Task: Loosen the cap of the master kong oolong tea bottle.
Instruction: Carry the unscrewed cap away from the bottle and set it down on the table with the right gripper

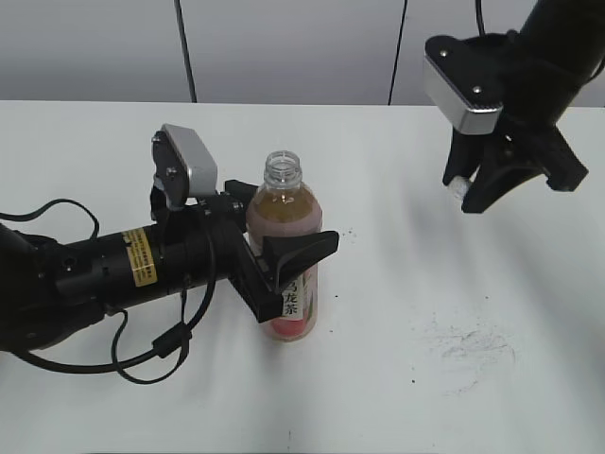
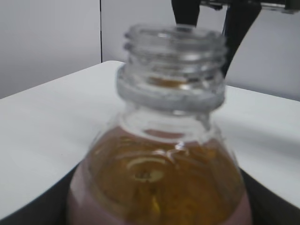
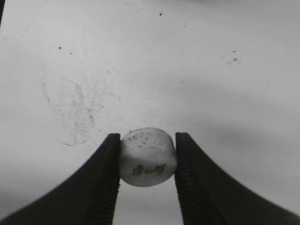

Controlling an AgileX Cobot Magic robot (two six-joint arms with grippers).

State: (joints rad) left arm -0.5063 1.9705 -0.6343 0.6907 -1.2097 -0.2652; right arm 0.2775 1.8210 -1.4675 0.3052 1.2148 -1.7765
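Clamped by the left gripper [image 1: 288,260], clear amber tea bottle [image 1: 284,213] stands uncapped; right gripper [image 3: 147,159] pinches small white ribbed cap [image 3: 148,157] (removed; next, set down).

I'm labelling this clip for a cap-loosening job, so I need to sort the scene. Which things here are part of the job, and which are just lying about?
Part of the job:
- master kong oolong tea bottle, upright, neck open, clamped by the left gripper
- cap, off the bottle, pinched in the right gripper above the table

Just there:
- white table
- scuff marks on it
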